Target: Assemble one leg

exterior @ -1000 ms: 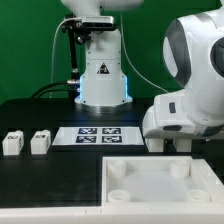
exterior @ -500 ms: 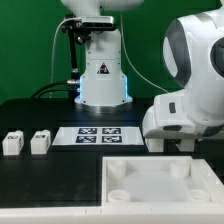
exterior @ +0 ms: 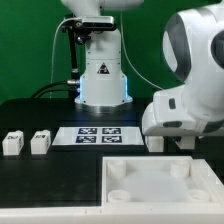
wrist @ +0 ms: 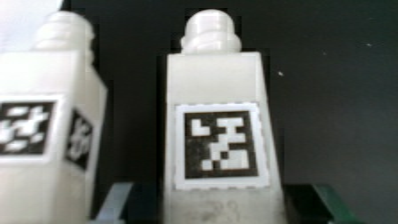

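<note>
Two small white legs with black-and-white tags lie side by side on the black table under my hand. In the wrist view one leg (wrist: 217, 120) lies between my fingers and the other leg (wrist: 45, 130) lies beside it. My gripper (wrist: 222, 203) is closed on the middle leg. In the exterior view my gripper (exterior: 170, 143) is low at the exterior view's right, mostly hidden by the white wrist. Two more legs (exterior: 12, 143) (exterior: 39, 142) stand at that view's left.
The large white square panel (exterior: 150, 200) with raised rim lies at the front. The marker board (exterior: 98, 134) lies in the middle before the robot base (exterior: 102, 80). The black table ends at the front edge.
The arm's wrist has risen slightly. The legs at the left and the panel have not moved.
</note>
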Controlling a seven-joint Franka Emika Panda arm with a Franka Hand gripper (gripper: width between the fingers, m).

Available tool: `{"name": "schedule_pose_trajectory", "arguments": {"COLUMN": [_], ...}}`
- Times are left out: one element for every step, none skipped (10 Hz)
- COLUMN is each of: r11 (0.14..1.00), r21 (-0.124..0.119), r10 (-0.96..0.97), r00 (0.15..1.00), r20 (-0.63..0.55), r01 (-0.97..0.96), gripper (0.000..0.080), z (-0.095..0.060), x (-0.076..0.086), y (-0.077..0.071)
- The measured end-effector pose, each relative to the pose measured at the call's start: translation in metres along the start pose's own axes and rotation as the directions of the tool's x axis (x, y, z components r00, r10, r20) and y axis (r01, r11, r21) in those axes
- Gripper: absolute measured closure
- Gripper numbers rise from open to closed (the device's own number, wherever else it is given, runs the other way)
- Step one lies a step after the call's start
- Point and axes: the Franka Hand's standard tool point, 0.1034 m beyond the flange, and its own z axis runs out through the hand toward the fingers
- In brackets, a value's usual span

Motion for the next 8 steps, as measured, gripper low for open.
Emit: {"name": "schedule_pose_trajectory", "arguments": {"r11": [0.999,0.998,0.996,0.996,0.996,0.996,0.996,0.992], "r21": [-0.002,-0.005,-0.01,-0.012,-0.01,-0.013,-0.013,-0.031], "r10": [-0.032,-0.059,-0.084,-0.085,-0.082,-0.082,-0.085,-0.117], "r00": [0.999,0.995,0.99,0.972,0.933,0.907,0.854,0.789], "r20": [-0.025,-0.078,-0.117,-0.217,-0.352,-0.412,-0.514,-0.604], "r01": [0.032,0.059,0.083,0.085,0.084,0.084,0.091,0.123], "gripper": [0.0509,0.0508,0.0508,0.0508,0.0508,0.0508,0.0508,0.0508], "z": [-0.025,-0.047,-0.068,-0.101,-0.102,-0.096,-0.105,-0.125], "x": [-0.001,-0.003,-0.01,-0.012,-0.004,-0.006,-0.001,0.009], "y": [0.009,0.018,0.025,0.031,0.028,0.029,0.031,0.04]}}
